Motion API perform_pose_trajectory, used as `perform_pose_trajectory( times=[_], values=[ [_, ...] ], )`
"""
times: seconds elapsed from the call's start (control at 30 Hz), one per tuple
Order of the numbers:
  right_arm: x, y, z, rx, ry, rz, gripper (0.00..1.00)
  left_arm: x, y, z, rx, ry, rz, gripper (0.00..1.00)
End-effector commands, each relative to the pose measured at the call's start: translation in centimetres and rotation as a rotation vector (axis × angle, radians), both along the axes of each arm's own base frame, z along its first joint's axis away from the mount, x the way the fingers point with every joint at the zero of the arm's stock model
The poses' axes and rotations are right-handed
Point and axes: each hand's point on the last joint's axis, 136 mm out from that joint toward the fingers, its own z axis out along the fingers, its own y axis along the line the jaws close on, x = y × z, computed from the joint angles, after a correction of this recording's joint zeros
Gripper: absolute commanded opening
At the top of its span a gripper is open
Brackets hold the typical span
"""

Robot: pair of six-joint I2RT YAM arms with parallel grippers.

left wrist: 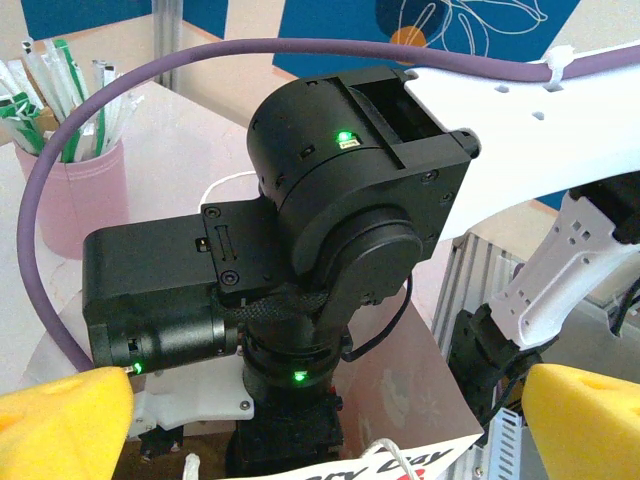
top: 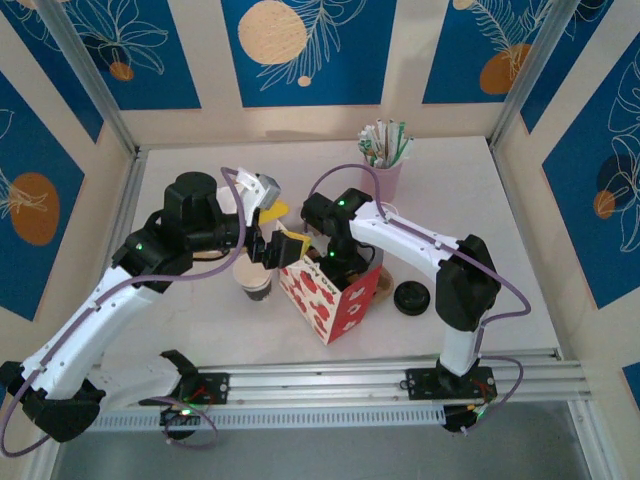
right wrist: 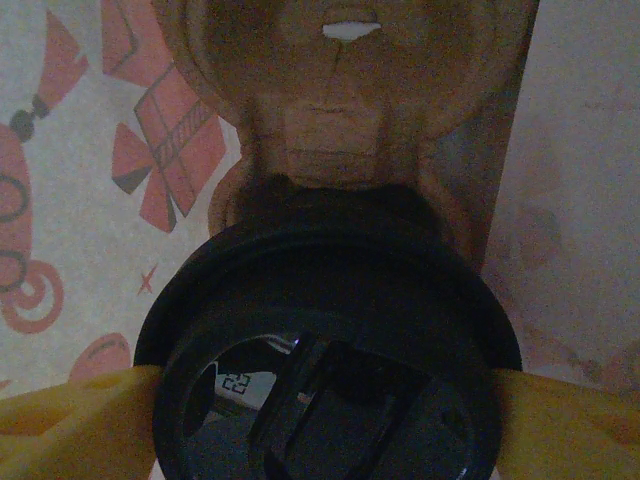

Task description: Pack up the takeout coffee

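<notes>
Takeout coffee (top: 257,283) beside bag (top: 335,300); left end effector (top: 283,228) open; right end effector (right wrist: 325,415) open, grip unclear.

Lab test cell: railed table (top: 480,200), printed backdrop panels (top: 300,50).

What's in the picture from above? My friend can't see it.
The left arm and right arm meet over a red-patterned bag on a white table. A paper cup stands left of the bag, a pink cup of straws behind.

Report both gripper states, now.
Left gripper: open, empty.
Right gripper: fingers flank a black round lid in the patterned bag; grip cannot be told.
</notes>
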Motion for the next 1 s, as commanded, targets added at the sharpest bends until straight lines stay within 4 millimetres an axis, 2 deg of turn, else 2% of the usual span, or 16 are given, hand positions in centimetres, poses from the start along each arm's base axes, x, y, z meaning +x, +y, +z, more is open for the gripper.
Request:
perform_pose_trajectory(
  times=[0.0, 0.97],
  values=[
    [-0.4, -0.2, -1.8, -0.050, 0.024, 0.004, 0.85, -0.5, -0.4, 0.5, -0.022, -0.016, -0.028, 1.00],
    [-0.3, -0.2, -0.1, -0.041, -0.017, 0.002, 0.92, -0.3, -0.3, 0.2, -0.015, -0.016, -0.017, 1.00]
  ],
)
